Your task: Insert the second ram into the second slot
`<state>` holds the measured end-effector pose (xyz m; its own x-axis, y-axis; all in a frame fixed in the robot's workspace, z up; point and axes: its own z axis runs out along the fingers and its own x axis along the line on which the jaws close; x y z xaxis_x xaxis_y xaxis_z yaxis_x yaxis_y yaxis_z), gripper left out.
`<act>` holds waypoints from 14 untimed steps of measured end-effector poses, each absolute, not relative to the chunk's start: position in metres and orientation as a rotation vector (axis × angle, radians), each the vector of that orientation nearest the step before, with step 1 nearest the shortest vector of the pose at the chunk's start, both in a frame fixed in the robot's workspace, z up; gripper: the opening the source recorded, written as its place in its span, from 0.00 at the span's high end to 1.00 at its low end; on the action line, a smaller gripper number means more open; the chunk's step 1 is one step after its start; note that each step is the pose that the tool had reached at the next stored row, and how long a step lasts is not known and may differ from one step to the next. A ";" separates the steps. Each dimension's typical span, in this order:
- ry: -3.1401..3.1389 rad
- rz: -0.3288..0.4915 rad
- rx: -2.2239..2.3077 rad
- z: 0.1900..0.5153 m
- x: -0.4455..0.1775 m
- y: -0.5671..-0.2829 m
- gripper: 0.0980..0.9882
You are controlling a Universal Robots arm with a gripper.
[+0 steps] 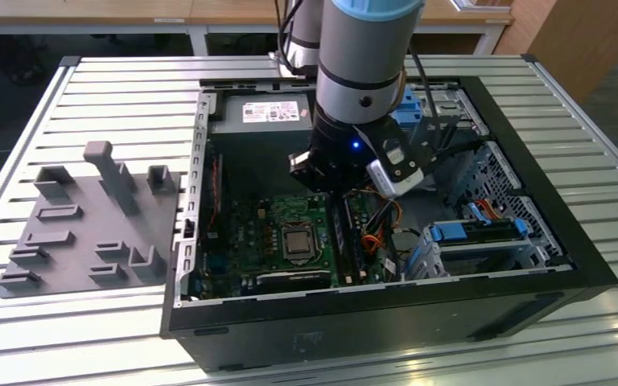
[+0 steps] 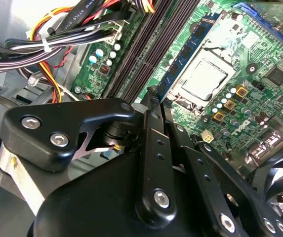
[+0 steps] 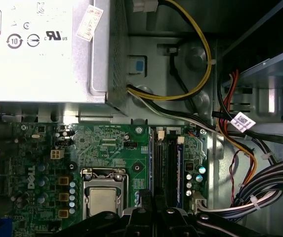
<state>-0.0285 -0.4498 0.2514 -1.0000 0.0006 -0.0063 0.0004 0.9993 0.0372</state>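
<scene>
Blue second ram (image 2: 184, 55) stands edgewise along the memory slots (image 2: 140, 55).

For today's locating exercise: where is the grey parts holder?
In the exterior view, the grey parts holder lies on the slatted table at the exterior view's left, beside the open computer case.

Slatted table (image 1: 94, 88), computer case (image 1: 395, 330), grey fixture (image 1: 84, 241)

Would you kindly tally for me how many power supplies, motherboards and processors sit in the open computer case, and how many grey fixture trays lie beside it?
power supply: 1
motherboard: 1
processor: 1
grey fixture tray: 1
Total: 4
</scene>
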 end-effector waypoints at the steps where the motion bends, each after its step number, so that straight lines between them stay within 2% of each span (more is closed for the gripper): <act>1: 3.135 0.058 0.001 0.251 -0.028 -0.450 0.96; 14: 3.135 0.058 0.001 0.245 -0.028 -0.450 0.96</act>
